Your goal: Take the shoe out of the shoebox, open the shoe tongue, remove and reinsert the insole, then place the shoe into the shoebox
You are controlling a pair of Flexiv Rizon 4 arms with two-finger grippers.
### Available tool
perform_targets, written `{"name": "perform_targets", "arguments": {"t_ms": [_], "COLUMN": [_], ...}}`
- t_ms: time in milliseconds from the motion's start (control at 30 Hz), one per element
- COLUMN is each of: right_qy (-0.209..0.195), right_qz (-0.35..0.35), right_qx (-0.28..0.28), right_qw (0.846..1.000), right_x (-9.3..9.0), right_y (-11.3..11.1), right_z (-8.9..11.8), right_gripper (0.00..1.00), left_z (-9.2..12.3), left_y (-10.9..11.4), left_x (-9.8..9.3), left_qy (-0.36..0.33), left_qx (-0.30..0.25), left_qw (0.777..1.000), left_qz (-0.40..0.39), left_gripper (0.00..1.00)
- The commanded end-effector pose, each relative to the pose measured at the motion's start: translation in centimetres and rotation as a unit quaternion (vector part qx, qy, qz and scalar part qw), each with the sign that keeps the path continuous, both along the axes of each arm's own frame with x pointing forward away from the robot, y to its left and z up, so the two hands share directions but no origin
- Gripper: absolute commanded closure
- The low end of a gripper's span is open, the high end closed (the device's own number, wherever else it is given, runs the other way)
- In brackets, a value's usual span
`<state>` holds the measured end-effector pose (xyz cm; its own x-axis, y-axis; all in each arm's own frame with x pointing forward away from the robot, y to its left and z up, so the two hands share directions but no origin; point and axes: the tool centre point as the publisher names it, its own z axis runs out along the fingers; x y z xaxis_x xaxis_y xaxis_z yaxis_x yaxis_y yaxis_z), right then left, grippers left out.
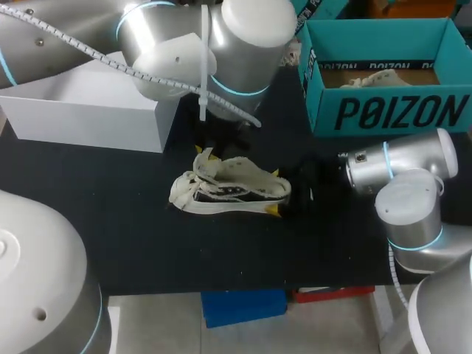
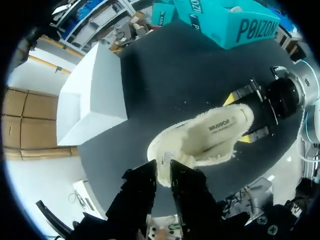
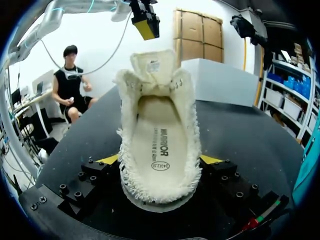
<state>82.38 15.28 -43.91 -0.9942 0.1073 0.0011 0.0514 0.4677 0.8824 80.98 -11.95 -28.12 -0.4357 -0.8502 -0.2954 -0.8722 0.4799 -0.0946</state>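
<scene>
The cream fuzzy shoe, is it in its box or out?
Out. The cream fuzzy shoe sits on the black table, heel held by the right gripper, apart from the teal cardboard shoebox.

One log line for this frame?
shoe on table, insole inside | right pincer shut on heel | left pincer at tongue

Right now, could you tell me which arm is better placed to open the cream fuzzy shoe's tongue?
Probably left: my left gripper sits right at the tongue of the cream fuzzy shoe, while my right gripper is occupied clamping its heel.
</scene>
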Motion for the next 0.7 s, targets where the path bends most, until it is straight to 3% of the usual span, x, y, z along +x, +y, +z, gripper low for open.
{"name": "perform_targets", "arguments": {"t_ms": [33,567,700], "right_qy": [0.000,0.000,0.000], "right_qz": [-0.001,-0.001,-0.001], "right_qx": [0.000,0.000,0.000], "right_qw": [1.000,1.000,1.000], "right_x": [0.1,0.1,0.1], "right_y": [-0.1,-0.1,-0.1], "right_z": [-0.2,-0.2,-0.2], "right_gripper": [1.00,1.00,1.00], "left_z": [-0.3,-0.3,-0.1], "left_y": [0.8,0.8,-0.3], "left_x": [0.0,0.0,0.4], "left_qy": [0.053,0.053,0.104], "left_qx": [-0.165,-0.165,-0.163], "left_qw": [0.895,0.895,0.849], "left_qz": [-0.411,-0.411,-0.492], "left_gripper": [1.00,1.00,1.00]}}
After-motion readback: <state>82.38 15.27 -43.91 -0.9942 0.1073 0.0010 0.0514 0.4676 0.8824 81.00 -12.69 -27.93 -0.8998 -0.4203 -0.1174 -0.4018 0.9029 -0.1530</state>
